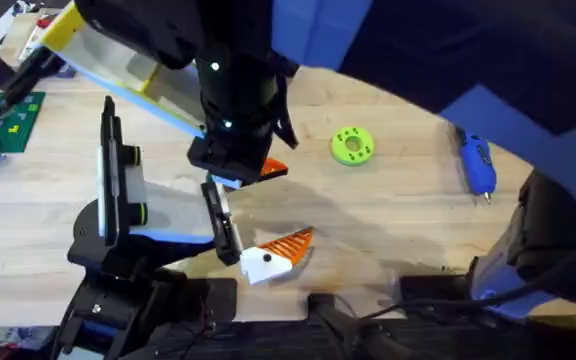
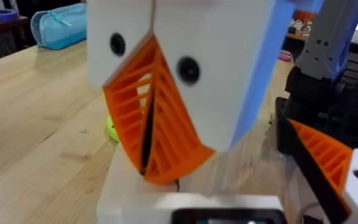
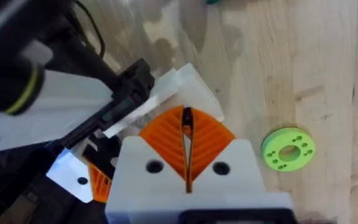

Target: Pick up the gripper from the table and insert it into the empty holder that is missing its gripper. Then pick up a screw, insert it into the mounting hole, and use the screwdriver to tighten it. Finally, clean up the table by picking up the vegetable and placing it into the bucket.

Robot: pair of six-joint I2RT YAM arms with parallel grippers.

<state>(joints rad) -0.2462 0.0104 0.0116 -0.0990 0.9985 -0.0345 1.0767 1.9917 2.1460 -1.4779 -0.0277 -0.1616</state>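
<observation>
While both arms crowd the table's (image 1: 388, 210) middle, each pincer, left gripper (image 2: 146, 168) wide open and right gripper (image 3: 186, 163) with pads pressed together on nothing, hovers by the holder (image 1: 222, 225), likely aligning the spare finger (image 1: 280, 250); screwdriver (image 1: 476, 165) lies near the right edge.

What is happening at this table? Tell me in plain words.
The right end effector is closed and sits right beside the holder on the mock wrist. The holder has one white-and-orange finger at its end. The screwdriver lies by itself toward the right of the table, and a green disc lies near the middle. No screw is being driven at this moment.
</observation>
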